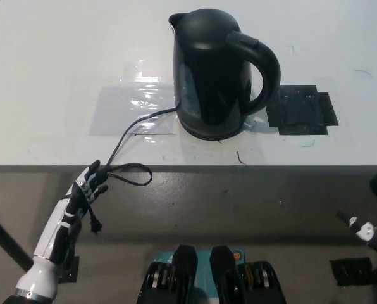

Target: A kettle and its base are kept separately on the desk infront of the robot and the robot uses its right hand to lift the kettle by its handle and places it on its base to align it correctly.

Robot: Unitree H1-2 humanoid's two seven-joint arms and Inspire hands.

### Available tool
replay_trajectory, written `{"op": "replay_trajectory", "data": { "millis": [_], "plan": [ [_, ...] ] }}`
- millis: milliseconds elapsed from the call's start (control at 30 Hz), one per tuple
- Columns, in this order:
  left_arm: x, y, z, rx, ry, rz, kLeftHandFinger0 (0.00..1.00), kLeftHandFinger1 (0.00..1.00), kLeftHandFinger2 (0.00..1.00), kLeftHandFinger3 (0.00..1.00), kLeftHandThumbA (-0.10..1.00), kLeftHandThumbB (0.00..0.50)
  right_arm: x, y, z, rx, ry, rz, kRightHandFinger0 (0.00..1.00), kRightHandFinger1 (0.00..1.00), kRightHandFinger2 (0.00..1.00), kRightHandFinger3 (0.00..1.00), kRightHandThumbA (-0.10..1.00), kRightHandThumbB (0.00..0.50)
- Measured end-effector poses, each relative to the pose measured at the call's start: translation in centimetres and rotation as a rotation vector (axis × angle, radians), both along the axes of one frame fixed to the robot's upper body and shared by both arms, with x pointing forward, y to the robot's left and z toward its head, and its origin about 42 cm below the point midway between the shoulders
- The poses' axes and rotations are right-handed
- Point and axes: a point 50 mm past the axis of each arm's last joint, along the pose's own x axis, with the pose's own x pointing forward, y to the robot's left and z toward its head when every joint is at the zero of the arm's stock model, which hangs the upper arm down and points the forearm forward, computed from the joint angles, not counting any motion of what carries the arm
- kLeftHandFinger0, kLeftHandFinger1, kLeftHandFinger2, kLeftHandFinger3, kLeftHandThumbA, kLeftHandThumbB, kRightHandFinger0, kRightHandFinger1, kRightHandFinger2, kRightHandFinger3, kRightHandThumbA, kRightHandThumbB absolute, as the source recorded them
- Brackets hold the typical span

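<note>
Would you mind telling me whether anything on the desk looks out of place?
The kettle stands upright; only its cord looks untidy, trailing over the desk edge and looping beside the left hand.

A pale white desk [49, 63] stands over what looks like grey floor [239, 209], evenly lit.
</note>
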Motion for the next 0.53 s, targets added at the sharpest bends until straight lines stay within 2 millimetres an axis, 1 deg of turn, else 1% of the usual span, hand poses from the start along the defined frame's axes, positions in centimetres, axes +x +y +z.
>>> {"op": "replay_trajectory", "data": {
  "millis": [33,67,100,133,167,300,333,433,533],
  "plan": [
    [0.0,0.0,0.0,0.000,-0.001,0.000,1.00,1.00,1.00,1.00,1.00,0.107,0.2,0.1,-0.4,0.006,0.013,0.007,1.00,1.00,1.00,1.00,1.00,0.348],
    [0.0,0.0,0.0,0.000,-0.001,0.001,1.00,1.00,1.00,1.00,1.00,0.116,0.3,0.1,-0.7,0.012,0.026,0.012,1.00,1.00,1.00,1.00,1.00,0.318],
    [0.0,0.0,0.0,0.000,-0.001,0.001,1.00,1.00,1.00,1.00,1.00,0.127,0.3,0.1,-0.7,0.012,0.026,0.012,1.00,1.00,1.00,1.00,1.00,0.319],
    [-0.1,0.1,0.0,-0.001,-0.005,0.001,1.00,1.00,1.00,1.00,1.00,0.130,0.8,0.3,-2.0,0.031,0.077,0.032,1.00,1.00,1.00,1.00,1.00,0.318],
    [-0.1,0.1,0.0,-0.002,-0.006,0.002,1.00,1.00,1.00,1.00,1.00,0.133,0.9,0.4,-2.4,0.038,0.091,0.040,1.00,1.00,1.00,1.00,1.00,0.334],
    [-0.4,0.2,-0.2,-0.003,-0.001,0.006,1.00,1.00,1.00,1.00,1.00,0.147,1.5,0.7,-4.3,0.073,0.161,0.067,1.00,1.00,1.00,1.00,1.00,0.358],
    [-0.4,0.2,-0.3,-0.004,0.000,0.006,1.00,1.00,1.00,1.00,1.00,0.150,1.6,0.7,-4.4,0.075,0.167,0.069,1.00,1.00,1.00,1.00,1.00,0.360],
    [-0.4,0.3,-0.4,-0.006,0.003,0.008,1.00,1.00,1.00,1.00,1.00,0.152,1.6,0.6,-4.9,0.087,0.184,0.073,1.00,1.00,1.00,1.00,1.00,0.339],
    [-0.4,0.4,-0.6,-0.009,0.009,0.011,1.00,1.00,1.00,1.00,1.00,0.162,1.6,0.6,-4.9,0.095,0.185,0.079,1.00,1.00,1.00,1.00,1.00,0.340]
  ]
}}
